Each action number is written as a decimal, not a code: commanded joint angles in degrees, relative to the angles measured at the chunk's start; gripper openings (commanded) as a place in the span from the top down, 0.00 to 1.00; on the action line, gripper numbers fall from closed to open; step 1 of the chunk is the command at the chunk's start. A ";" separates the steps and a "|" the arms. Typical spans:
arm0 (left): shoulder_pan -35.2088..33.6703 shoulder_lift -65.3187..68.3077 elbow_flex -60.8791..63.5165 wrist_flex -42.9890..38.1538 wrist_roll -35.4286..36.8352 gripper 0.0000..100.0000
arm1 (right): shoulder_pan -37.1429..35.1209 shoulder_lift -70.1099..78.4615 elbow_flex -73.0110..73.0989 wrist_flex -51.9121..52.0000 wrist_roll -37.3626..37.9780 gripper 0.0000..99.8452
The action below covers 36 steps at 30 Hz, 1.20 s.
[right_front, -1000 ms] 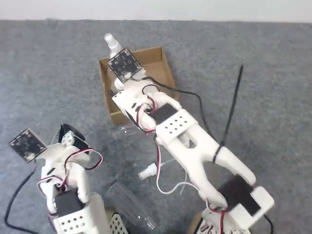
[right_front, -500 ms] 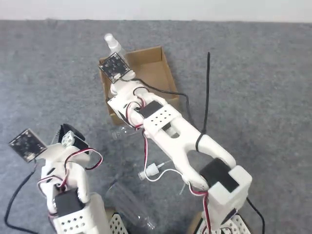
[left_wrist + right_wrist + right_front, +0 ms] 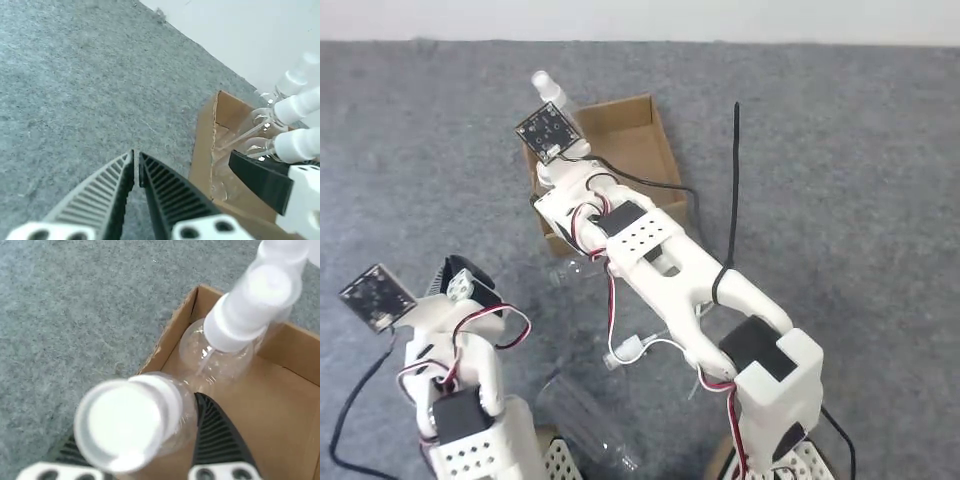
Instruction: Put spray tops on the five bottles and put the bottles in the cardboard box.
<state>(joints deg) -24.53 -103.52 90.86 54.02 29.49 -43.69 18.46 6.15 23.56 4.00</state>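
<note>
My right gripper (image 3: 150, 442) is shut on a clear bottle with a white spray top (image 3: 127, 422), held over the near left corner of the cardboard box (image 3: 172, 332). Two more capped bottles stand inside the box, one close (image 3: 250, 302) and one behind it (image 3: 287, 250). From above, the right arm reaches across to the box (image 3: 655, 135), and a white spray top (image 3: 546, 86) sticks out past its wrist camera. My left gripper (image 3: 136, 167) is shut on nothing, low over the carpet, short of the box (image 3: 205, 142). It faces bare carpet left of the box.
A clear uncapped bottle (image 3: 585, 418) lies by the left arm's base, and another (image 3: 570, 270) lies just in front of the box. A loose spray top with its tube (image 3: 625, 350) rests under the right arm. Grey carpet stretches free to the left and right.
The right arm has come down, carrying its bottle toward the box's left corner. Its cable moved with it. The left arm has stayed put.
</note>
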 commanded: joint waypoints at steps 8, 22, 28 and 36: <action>-0.18 -0.70 -0.57 -1.67 -0.53 0.99 | -0.66 -0.13 -2.11 -0.66 -0.35 0.98; -0.18 -0.70 -0.57 -1.67 -0.53 0.99 | -1.63 -0.57 -2.11 2.86 -0.26 0.79; -0.18 -0.70 -0.57 -1.67 -0.62 0.99 | -2.86 -0.57 -2.02 3.30 -0.26 0.75; -0.18 -0.70 -0.57 -1.67 -0.62 0.99 | -2.86 -0.75 -2.02 3.38 -0.26 0.75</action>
<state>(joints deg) -24.44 -103.52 90.86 54.02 29.32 -46.33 19.96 6.24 26.73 3.91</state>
